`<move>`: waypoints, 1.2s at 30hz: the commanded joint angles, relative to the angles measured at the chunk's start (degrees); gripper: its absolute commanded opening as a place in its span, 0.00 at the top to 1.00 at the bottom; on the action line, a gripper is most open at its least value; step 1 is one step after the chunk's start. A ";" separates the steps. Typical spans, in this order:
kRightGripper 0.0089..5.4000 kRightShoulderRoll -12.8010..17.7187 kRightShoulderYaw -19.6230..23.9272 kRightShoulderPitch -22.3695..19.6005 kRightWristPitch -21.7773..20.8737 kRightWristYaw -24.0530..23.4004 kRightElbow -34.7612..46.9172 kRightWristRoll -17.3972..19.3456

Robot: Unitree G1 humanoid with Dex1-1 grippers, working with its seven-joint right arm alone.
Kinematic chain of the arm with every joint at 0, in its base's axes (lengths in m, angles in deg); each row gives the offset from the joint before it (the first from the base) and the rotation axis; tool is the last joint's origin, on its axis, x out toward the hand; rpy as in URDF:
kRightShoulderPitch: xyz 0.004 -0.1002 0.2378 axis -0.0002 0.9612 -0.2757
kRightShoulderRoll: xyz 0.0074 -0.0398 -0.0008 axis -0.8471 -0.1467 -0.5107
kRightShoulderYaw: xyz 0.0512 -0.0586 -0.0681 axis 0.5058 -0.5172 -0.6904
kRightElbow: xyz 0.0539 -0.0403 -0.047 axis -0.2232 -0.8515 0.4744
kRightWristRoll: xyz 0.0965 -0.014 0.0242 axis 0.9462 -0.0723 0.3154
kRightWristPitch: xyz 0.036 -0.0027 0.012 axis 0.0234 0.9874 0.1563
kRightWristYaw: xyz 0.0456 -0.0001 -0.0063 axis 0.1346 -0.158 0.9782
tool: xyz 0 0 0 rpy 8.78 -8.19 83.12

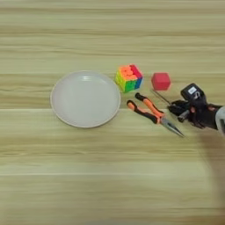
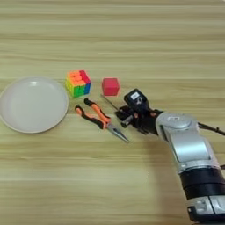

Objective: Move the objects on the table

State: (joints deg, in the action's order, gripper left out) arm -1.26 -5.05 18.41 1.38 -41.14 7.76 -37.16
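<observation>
The silver right forearm [image 2: 189, 149] reaches in from the bottom right, angled up-left. Its end effector [image 2: 124, 115] (two black fingers) sits low over the table [image 2: 110, 184].

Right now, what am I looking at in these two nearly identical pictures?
Both come from a stereo camera on a humanoid robot's head, looking down at a wooden table; one eye sees slightly further right. The silver arm is the robot's right arm, ending in a black gripper. On the table lie a pale plate, a multicoloured puzzle cube, a small red cube and orange-handled pliers. The gripper sits at a thin screwdriver; whether it holds it is unclear.
</observation>
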 commanded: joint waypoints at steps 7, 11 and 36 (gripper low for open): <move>0.84 1.21 0.52 -3.83 -2.17 0.77 -0.08 0.77; 0.84 0.92 0.32 -3.98 -2.23 0.95 -0.80 0.67; 0.26 -0.08 1.78 -5.03 1.27 -0.02 7.46 2.57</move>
State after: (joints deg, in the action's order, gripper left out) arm -2.76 -5.43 16.84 3.37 -39.37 12.11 -35.49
